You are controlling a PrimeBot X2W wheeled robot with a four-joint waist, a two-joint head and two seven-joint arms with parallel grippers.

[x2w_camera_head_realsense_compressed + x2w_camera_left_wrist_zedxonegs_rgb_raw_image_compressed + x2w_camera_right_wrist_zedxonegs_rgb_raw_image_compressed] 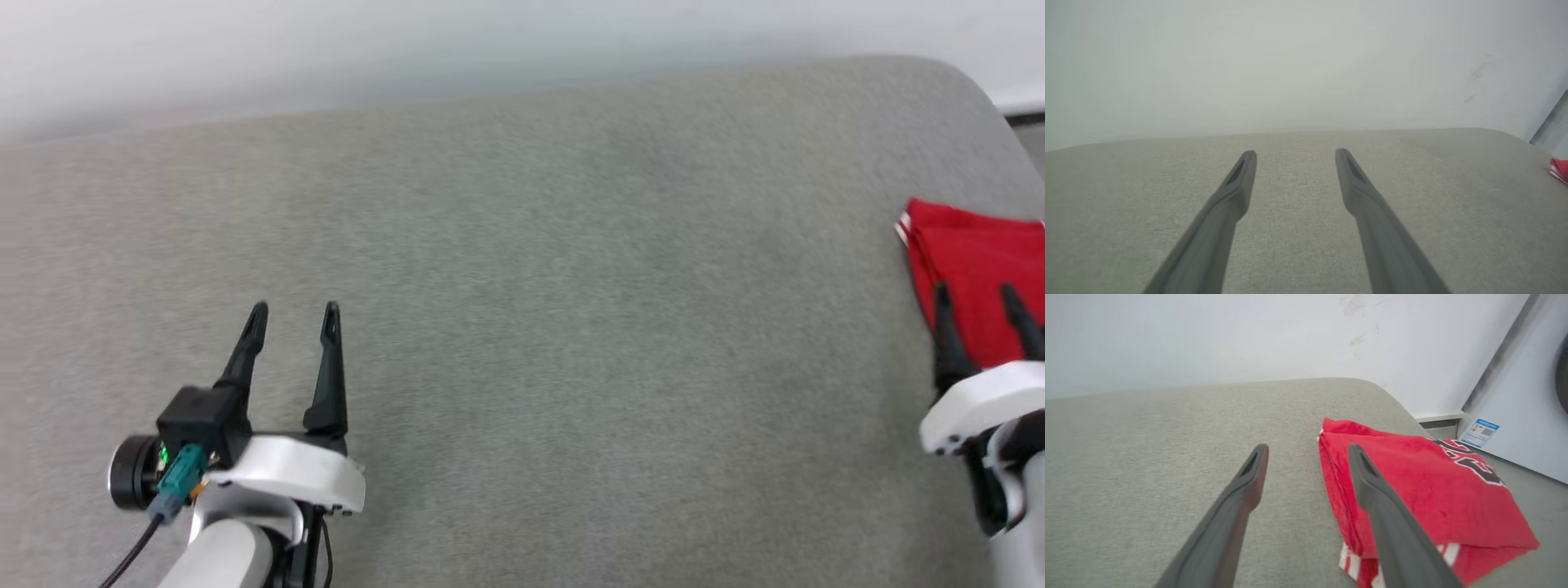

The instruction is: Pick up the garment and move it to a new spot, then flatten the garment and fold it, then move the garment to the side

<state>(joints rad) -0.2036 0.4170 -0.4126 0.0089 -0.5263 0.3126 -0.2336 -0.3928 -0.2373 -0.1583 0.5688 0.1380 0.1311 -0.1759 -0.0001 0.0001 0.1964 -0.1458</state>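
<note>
The garment (976,278) lies folded at the right edge of the grey surface, bright red with stripe trim and black lettering (1429,486); a red corner of the garment (1560,169) peeks in at the far right of the left wrist view. My right gripper (978,300) stands open just above the garment's near edge, holding nothing; in its wrist view the right gripper (1308,451) straddles the garment's left border, one finger over grey fabric, the other over red cloth. My left gripper (294,314) is open and empty over bare grey surface at the lower left; the left gripper (1295,154) points at the far edge.
The grey cushioned surface (531,327) spreads wide between the two arms. A pale wall (408,41) runs behind it. A white appliance with a blue label (1480,432) stands beyond the rounded right corner of the surface.
</note>
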